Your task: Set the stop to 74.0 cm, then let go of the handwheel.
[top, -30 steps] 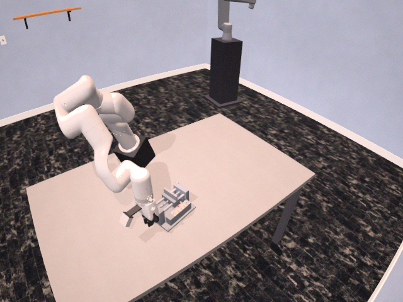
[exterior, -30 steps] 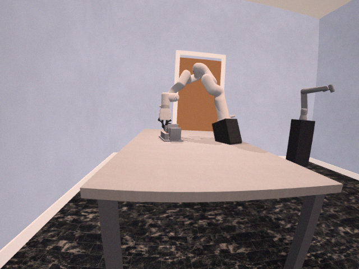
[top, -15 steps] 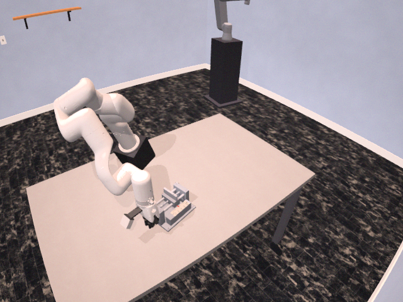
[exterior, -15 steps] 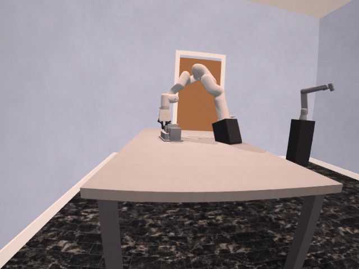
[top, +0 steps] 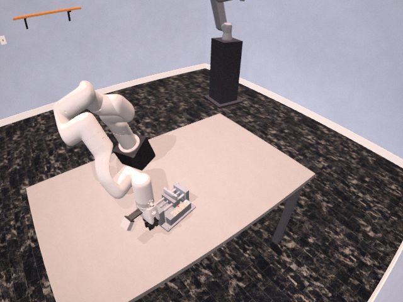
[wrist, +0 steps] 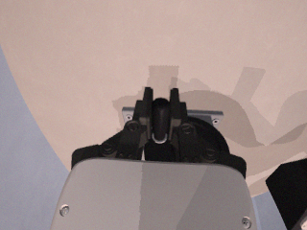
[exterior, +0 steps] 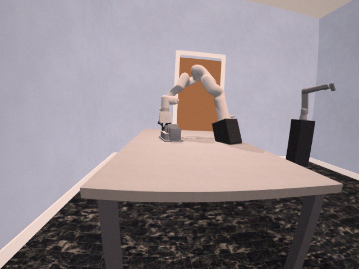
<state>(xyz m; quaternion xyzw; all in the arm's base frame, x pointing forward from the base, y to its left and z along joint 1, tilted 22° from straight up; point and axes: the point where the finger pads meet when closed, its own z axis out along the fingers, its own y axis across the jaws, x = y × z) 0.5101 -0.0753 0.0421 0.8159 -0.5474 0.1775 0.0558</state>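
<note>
Grey stop rig (top: 160, 217) (exterior: 175, 134) (wrist: 127, 115): on the table (top: 227, 162) (exterior: 202, 165) (wrist: 86, 57), my landmark.
Handwheel (wrist: 213, 136): at the rig's end, its dark grip knob (wrist: 161, 117) upright between my fingers.
My gripper (top: 150, 224) (exterior: 164, 126) (wrist: 161, 99): closed on that knob, just beside the rig.
Sliding stop (top: 170, 194): on the rig's rods, partway along.
Scale (top: 180, 208): along the rig's side, red mark near mid-length; figures too small, so 74.0 cm I can't confirm.
Progress: grip made; left, any remaining turning, then letting go.

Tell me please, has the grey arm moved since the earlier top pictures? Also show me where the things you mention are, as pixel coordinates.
Yes. In the top view, the grey arm (top: 218, 15) (exterior: 304, 100) has shifted left and upward against its black pedestal (top: 225, 71) (exterior: 300, 142).
</note>
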